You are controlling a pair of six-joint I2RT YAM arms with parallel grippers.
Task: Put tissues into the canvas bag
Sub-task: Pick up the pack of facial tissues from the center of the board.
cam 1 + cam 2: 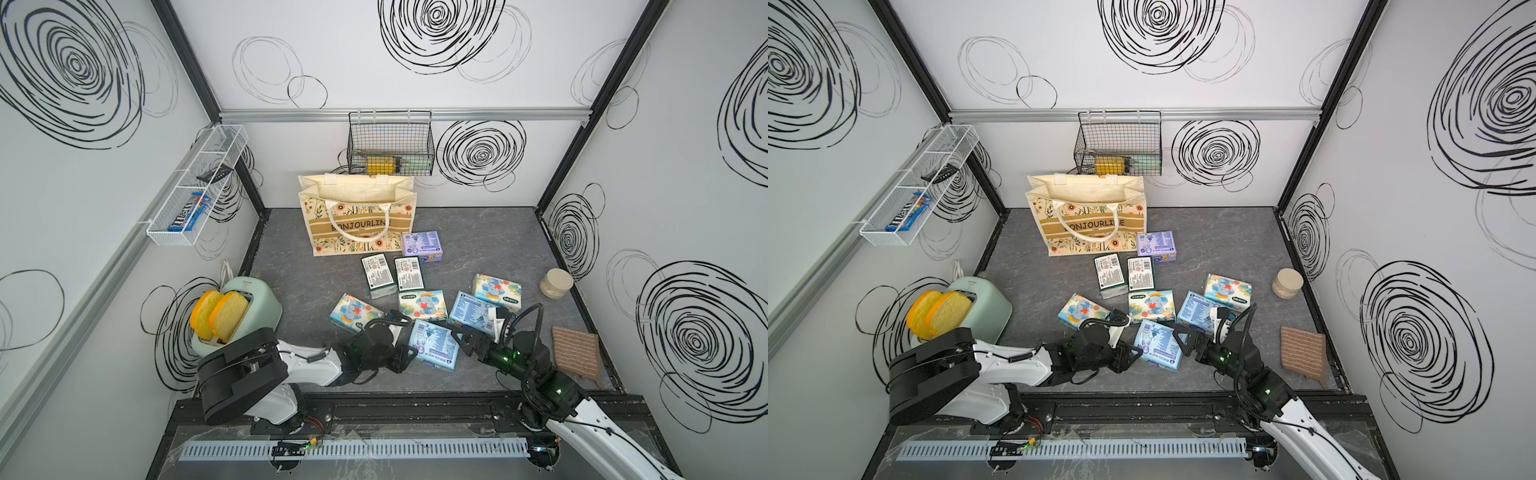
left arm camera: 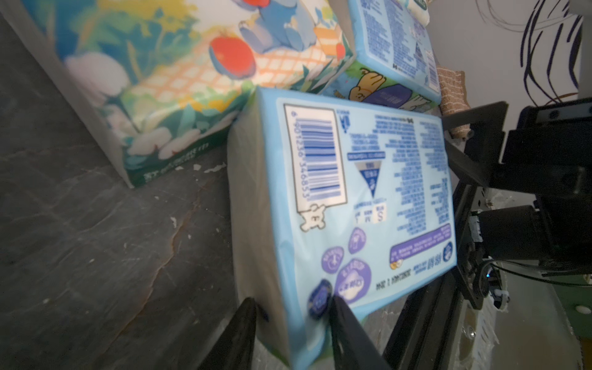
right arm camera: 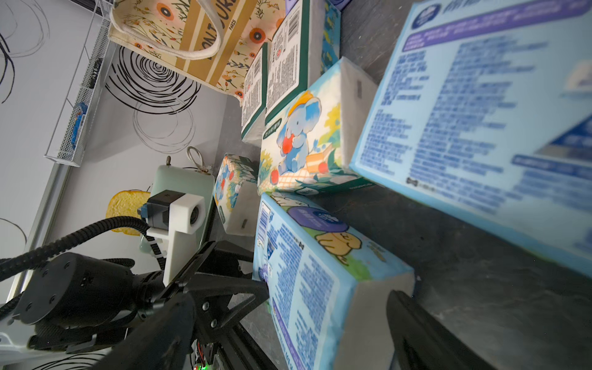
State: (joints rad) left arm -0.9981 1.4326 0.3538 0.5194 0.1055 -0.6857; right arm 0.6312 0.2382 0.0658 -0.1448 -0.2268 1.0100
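The canvas bag [image 1: 357, 216] stands open at the back of the floor. Several tissue packs lie in front of it: a purple one [image 1: 422, 243], two dark green [image 1: 377, 274], elephant ones [image 1: 422, 305] and a light blue one [image 1: 473, 311]. Another light blue pack [image 1: 434, 343] [image 2: 352, 192] [image 3: 307, 288] lies nearest, between both grippers. My left gripper [image 1: 409, 352] [image 2: 293, 320] is shut on that pack's near corner. My right gripper [image 1: 464, 343] [image 3: 288, 320] stands open around its opposite end, with a gap at one finger.
A green toaster [image 1: 245, 307] holding bread slices sits at the left wall. A beige jar [image 1: 556, 282] and a brown cloth [image 1: 575, 351] are at the right. A black wire basket [image 1: 390, 143] and a white wire shelf [image 1: 199, 183] hang on the walls.
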